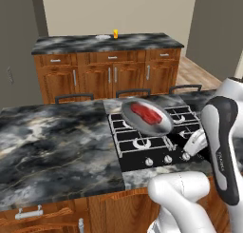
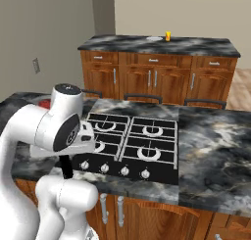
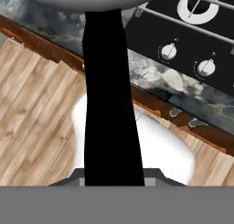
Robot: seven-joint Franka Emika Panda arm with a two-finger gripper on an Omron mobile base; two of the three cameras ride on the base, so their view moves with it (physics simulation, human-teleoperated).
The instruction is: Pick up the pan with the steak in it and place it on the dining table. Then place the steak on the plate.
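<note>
The two-finger gripper (image 3: pixel 109 173) clamps the black handle of the round grey metal pan (image 1: pixel 147 117), holding it and its raw red steak (image 1: pixel 147 113) tilted above the black stove (image 1: pixel 156 137) in the marbled counter (image 1: pixel 52 141); wooden cabinets (image 1: pixel 109 75) line the beige-walled room.

Brightness: even, moderate, diffuse; no source visible.
Shadows: none cast under the pan (image 1: pixel 146 117); cabinet fronts flatly lit.
Glare: soft sheen on pan rim at 5 o'clock.
Sharpness: soft, low resolution; stove (image 1: pixel 152 139) knobs smeared.
Hand view: pan handle (image 3: pixel 109 104) solid black, no detail.
</note>
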